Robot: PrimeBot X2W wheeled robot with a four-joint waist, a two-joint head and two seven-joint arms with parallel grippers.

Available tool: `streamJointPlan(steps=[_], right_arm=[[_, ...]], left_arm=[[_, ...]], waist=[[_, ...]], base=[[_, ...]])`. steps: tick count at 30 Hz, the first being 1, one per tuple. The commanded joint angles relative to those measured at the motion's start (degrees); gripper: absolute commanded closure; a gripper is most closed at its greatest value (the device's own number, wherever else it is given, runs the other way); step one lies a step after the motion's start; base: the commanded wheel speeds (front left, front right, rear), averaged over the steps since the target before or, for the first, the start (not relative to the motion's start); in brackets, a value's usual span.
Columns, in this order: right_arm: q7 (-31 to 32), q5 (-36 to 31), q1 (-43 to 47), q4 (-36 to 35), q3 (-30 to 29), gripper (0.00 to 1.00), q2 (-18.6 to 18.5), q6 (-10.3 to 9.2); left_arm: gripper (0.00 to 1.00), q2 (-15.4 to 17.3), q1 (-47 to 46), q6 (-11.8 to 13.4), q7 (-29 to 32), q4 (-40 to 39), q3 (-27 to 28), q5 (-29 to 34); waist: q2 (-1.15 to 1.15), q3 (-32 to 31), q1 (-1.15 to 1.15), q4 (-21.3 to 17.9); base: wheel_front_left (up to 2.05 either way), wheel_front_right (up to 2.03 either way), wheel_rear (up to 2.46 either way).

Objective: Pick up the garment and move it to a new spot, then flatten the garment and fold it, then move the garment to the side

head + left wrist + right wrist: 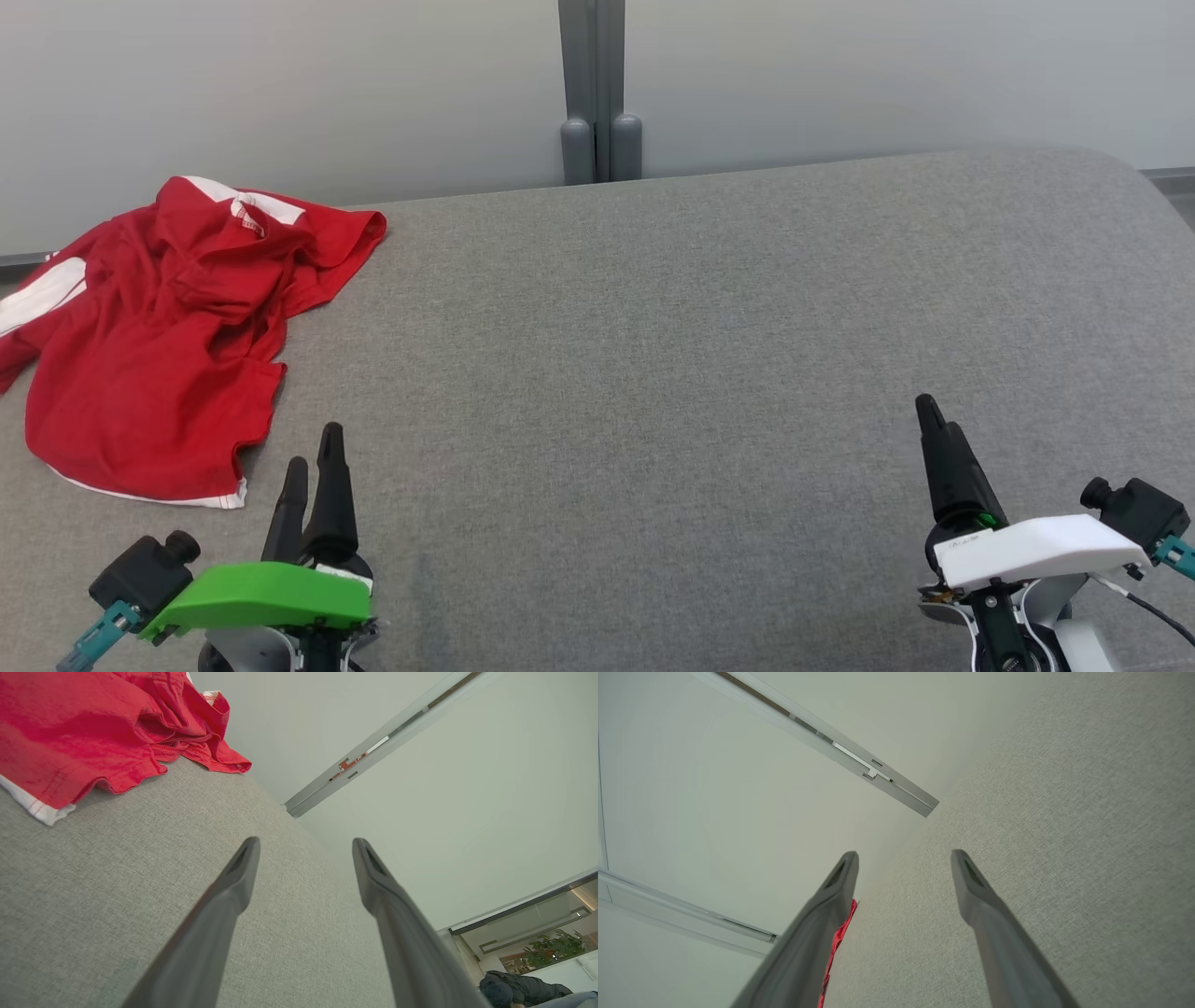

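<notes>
Both sets of jaws stand spread wide with nothing between them. In the head view the left gripper (315,446) rises from the lower left under a green wrist cover (261,597). The right gripper (936,415) rises from the lower right under a white wrist cover (1036,551). Both point up across a grey fabric surface (653,327).

As for writing, a small white printed patch (248,217) sits near the top of the red garment (159,373), too small to read. In the left wrist view, reddish marks (346,764) on the wall rail are also too small and blurred to make out.

That garment lies crumpled at the far left of the surface, red with white panels and a white hem along its near edge. It lies ahead of the left gripper and to its left. The near hem is close to the fingertips but apart from them. From the right gripper it is well apart, across the bare grey fabric.

In the left wrist view, the garment (70,732) lies in the upper left, beyond and to the side of the parted left gripper (306,842), with grey fabric between them. In the right wrist view, a thin red sliver of the garment (838,933) peeks out beside one finger of the right gripper (903,855), far off at the surface's edge.

A pale wall and a grey post (597,93) stand behind the surface.
</notes>
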Motion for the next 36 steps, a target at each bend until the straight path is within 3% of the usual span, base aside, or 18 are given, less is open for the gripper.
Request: streamJointPlan(steps=[1,15,36], right_arm=[[-0.65,-2.15,0.15,-1.05,0.45,0.00,-0.33,0.02],[-3.06,-13.93,0.60,-0.59,2.31,0.00,-0.41,0.02],[-6.19,-28.43,1.68,0.20,2.85,0.00,-0.50,0.03]], left_arm=[[0.00,0.40,0.13,0.37,-0.65,-0.76,-0.43,2.79],[0.00,0.48,1.23,1.63,-3.05,0.82,-2.37,16.22],[0.00,0.59,3.10,3.08,-6.12,1.89,-3.63,30.37]], waist=[[0.00,-0.02,0.00,0.00],[0.00,-0.07,0.00,-0.04],[0.00,-0.55,0.00,-0.03]], base=[[0.00,0.00,0.00],[0.00,0.00,0.00],[0.00,0.00,0.00]])
